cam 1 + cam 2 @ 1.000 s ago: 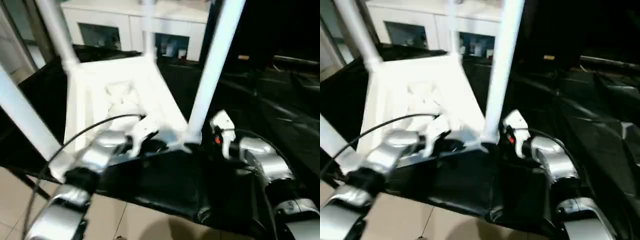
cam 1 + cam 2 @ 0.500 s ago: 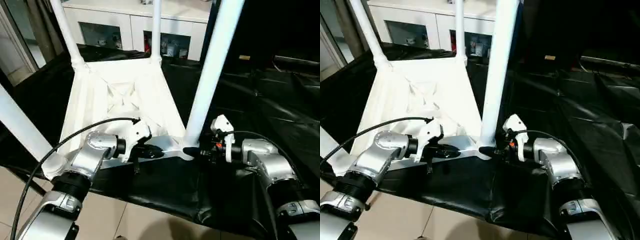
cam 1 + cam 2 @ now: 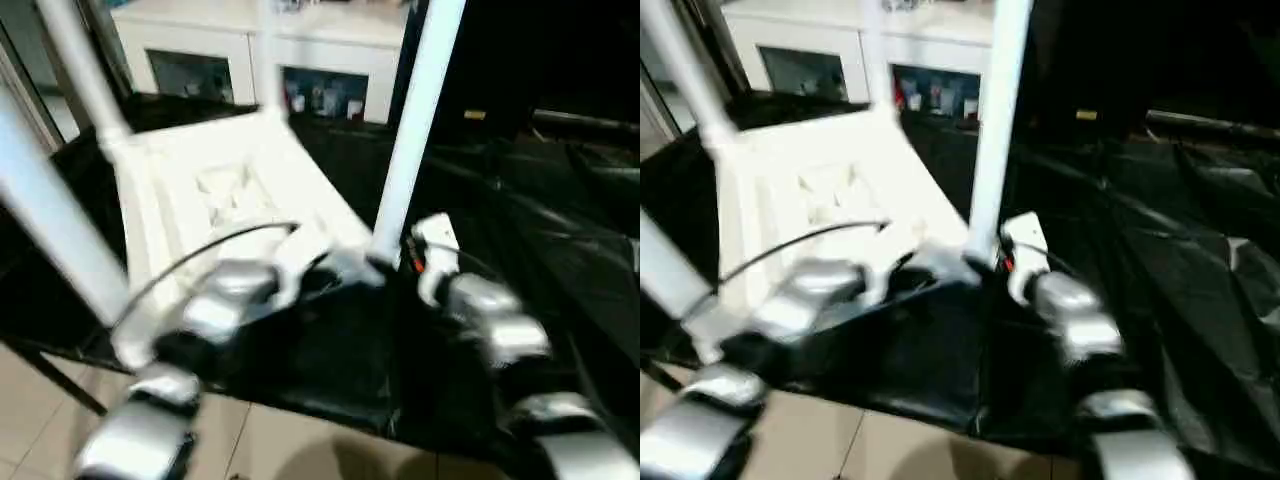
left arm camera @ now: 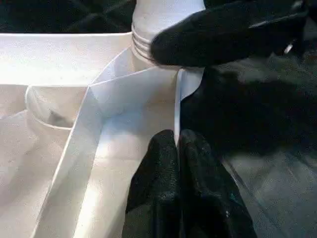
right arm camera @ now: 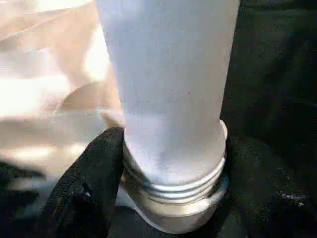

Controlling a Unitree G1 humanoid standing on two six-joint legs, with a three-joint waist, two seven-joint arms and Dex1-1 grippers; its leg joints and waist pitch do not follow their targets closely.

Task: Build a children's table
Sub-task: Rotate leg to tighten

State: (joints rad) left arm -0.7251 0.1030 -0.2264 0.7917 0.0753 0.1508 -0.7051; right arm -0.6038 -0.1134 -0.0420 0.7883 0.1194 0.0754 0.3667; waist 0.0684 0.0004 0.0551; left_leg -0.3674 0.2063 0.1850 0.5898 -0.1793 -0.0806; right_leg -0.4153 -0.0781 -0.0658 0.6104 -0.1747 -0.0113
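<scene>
The white tabletop lies upside down on the black-covered bench, with white legs standing up from its corner sockets. The near right leg rises just in front of my right arm. My right gripper is shut around that leg's ribbed base, one black finger on each side. My left gripper is shut on the tabletop's thin near rim, close beside the same corner socket. The right gripper's finger shows against the leg base in the left wrist view.
Three more legs stand at the near left, far left and far right corners. A white glass-doored cabinet stands behind. Black sheeting covers the bench to the right; its front edge drops to tiled floor.
My right gripper moved in to the near right leg and closed around its base. The left gripper kept its hold on the rim. The camera has shifted.
</scene>
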